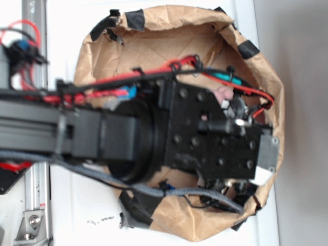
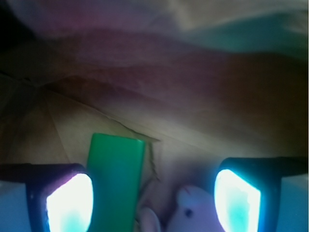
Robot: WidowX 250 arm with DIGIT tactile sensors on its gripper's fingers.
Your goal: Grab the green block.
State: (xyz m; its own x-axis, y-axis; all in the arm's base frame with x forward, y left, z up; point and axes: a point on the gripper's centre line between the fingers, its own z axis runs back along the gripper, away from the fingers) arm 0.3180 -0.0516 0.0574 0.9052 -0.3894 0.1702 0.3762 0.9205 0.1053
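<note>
Reaching down into the brown paper bag (image 1: 205,31), the tool (image 2: 153,198) hangs with its jaws spread wide and nothing held between them. The green block (image 2: 116,181) lies flat on the bag floor just inside the left finger (image 2: 67,200), its long side running away from the tool; beside it, toward the right finger, sits a small pink plush animal (image 2: 190,212). The block looks stiff, light and smooth-faced, so it may slip; a grip across its narrow width, near the middle of its length, seems best, after shifting left to centre it and clear the plush.
</note>
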